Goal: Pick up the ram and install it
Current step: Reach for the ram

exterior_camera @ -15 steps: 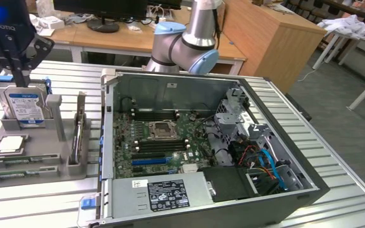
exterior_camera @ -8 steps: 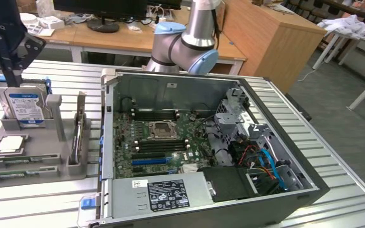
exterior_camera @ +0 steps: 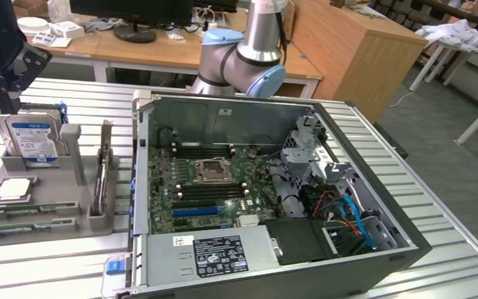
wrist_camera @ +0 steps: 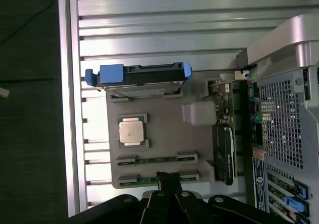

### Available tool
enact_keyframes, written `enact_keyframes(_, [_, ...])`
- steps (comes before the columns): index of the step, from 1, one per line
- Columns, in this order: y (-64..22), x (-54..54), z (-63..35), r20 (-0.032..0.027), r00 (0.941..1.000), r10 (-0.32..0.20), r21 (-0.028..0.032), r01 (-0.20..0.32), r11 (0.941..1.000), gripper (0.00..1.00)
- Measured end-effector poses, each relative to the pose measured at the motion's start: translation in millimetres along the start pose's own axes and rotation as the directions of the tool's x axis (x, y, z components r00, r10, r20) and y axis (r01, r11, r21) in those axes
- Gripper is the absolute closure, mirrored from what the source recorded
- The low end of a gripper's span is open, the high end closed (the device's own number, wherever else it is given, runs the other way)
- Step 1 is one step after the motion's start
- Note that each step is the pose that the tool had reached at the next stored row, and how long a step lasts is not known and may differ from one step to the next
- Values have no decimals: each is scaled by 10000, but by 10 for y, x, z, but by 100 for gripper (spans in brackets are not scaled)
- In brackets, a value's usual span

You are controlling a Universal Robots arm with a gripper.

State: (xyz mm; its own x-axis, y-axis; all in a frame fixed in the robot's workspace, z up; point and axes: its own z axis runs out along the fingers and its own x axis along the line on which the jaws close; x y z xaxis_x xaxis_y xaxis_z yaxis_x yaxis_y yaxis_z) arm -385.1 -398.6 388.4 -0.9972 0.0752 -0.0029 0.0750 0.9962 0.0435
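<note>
- The gripper [wrist_camera: 169, 177] hangs over the grey tray [wrist_camera: 164, 134] with its two dark fingers pressed together, gripping nothing.
- The ram [wrist_camera: 157, 160] stands on edge in a slot of the tray, a thin green stick. A second green stick [wrist_camera: 137, 180] stands in the next slot, right along the tray's outer edge.
- In the wrist view the fingertips line up with that outer stick. Whether they touch it I cannot tell.
- A silver processor [wrist_camera: 131, 131] lies in its recess beside the sticks, toward the middle of the tray.
- The hard drive [exterior_camera: 32, 140] stands on edge at the tray's far edge, with a blue label on its face and blue tabs at its ends.
- A dark expansion card [wrist_camera: 224, 152] stands on edge along the tray's edge nearest the computer case [exterior_camera: 222, 115].
- The case lies open on the slatted metal table [exterior_camera: 434, 180], just beside the tray. Its motherboard faces up, and long black slots [exterior_camera: 210, 149] flank the processor socket [exterior_camera: 212, 168].
- The robot arm [exterior_camera: 248, 59] rises at the table's far edge, behind the case.
</note>
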Motion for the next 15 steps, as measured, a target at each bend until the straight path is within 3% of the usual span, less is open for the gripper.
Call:
enact_keyframes(6, [-11,2,-1,-2,10000,2,1,-2,10000,89])
enact_keyframes(15, [-160,-11,-7,-1,10000,1,0,-1,10000,89])
